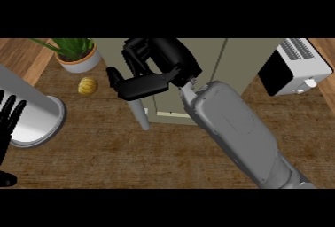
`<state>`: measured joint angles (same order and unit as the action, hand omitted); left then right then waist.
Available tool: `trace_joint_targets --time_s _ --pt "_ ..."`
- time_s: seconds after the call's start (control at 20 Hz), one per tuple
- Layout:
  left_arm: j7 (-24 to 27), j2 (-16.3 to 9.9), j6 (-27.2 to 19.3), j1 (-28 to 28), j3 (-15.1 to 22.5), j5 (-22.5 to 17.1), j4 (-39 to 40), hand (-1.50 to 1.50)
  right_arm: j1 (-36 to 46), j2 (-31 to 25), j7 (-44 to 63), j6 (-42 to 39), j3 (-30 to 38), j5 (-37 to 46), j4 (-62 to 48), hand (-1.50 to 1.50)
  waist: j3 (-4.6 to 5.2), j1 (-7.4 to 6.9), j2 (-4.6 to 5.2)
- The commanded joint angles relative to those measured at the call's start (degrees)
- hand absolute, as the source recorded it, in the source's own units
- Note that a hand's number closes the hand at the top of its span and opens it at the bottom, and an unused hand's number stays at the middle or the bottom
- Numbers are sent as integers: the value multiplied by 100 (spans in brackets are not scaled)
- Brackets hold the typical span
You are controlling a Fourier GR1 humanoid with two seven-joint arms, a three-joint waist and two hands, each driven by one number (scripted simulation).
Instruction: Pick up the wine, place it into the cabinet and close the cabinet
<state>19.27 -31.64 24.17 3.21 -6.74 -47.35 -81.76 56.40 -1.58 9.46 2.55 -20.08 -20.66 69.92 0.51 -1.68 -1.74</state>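
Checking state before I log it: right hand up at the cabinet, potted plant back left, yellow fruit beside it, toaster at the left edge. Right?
One thing is off: the toaster sits at the right edge, not the left, as the head view shows. The rest stands: right hand up at the cabinet, potted plant back left, yellow fruit beside it.

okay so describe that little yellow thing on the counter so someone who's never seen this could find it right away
Start at the potted plant in the upper left corner of the wooden counter. Just below its white pot lies a small yellow fruit, left of the right hand. It is the only yellow, rounded item there; its neighbours are green, white or grey.
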Motion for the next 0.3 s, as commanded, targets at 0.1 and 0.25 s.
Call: trace_joint_targets --time_s 0.1,0.25 --pt "-44 54 -29 87 41 69 -201 -150 -95 -550 -292 -41 548 140 -804 150 -53 50 207" --pt "-67 70 88 -112 41 7 14 -150 125 -423 -429 -57 610 168 -1120 150 -44 45 251"
